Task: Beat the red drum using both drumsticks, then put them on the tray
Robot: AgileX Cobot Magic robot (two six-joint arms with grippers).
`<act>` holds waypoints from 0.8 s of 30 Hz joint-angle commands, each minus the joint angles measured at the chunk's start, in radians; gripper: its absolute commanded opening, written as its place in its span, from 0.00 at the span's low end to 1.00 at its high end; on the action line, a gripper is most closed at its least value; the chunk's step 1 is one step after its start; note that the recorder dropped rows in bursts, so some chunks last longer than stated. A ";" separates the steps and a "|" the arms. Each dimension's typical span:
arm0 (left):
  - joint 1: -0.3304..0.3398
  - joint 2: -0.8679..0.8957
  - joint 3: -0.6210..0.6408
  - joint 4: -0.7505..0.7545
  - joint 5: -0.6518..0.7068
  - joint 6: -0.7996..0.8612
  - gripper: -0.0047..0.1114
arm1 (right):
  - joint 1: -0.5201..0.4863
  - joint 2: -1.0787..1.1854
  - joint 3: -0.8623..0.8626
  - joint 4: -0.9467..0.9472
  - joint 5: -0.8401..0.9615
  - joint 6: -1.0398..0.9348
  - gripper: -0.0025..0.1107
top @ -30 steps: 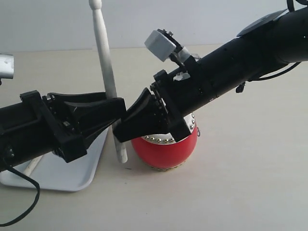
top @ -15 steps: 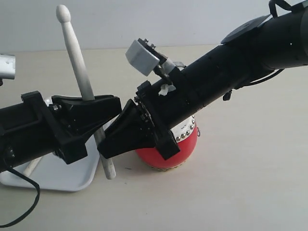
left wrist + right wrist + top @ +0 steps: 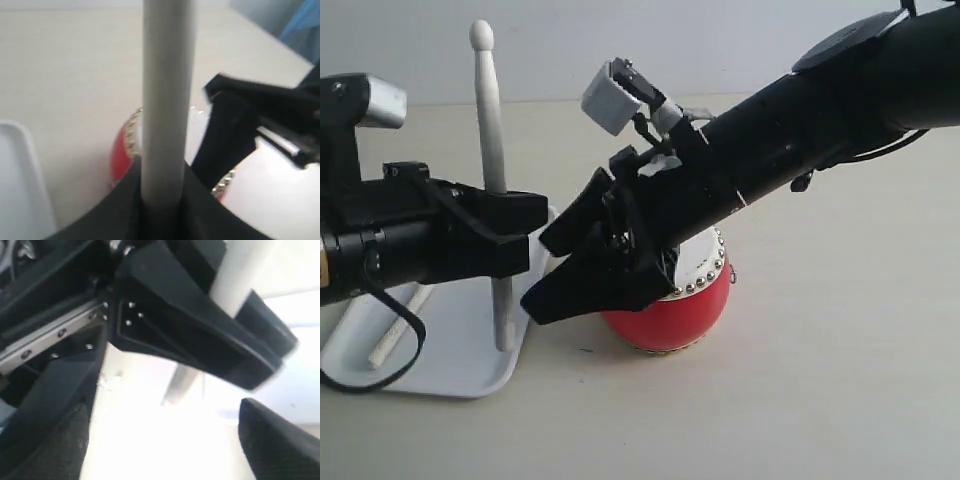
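**Left tool** [image 3: 523, 238]: clenched on the upright drumstick [image 3: 489, 120], gripping it low on the shaft. The rounded tip points up, and the butt end is at or just above the tray [image 3: 450, 384]; I cannot tell if it touches.

**Right tool** [image 3: 535, 280]: released, jaws spread wide with nothing between them, just beside the left tool and in front of the red drum [image 3: 672, 316].

**Second drumstick** [image 3: 400, 326]: lying flat in the tray.

**Red drum**: on the table [image 3: 840, 350], just right of the tray.

**Progress**: beating appears finished and one stick is stowed. The held stick has yet to be laid down and released.

**Change**: a second ago the right tool clamped this stick while the left stood open around it. The stick has since passed to the left tool, and its butt has moved from beside the drum to the tray.
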 commanded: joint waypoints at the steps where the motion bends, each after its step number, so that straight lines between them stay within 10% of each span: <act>1: -0.001 -0.004 -0.140 -0.005 0.360 0.033 0.04 | -0.020 -0.070 -0.004 -0.127 -0.253 0.191 0.71; 10: -0.001 0.159 -0.324 -0.001 0.672 0.066 0.04 | -0.020 -0.135 -0.004 -0.464 -0.443 0.562 0.71; 24: 0.050 0.509 -0.440 -0.101 0.708 0.140 0.04 | -0.020 -0.135 -0.004 -0.649 -0.431 0.758 0.71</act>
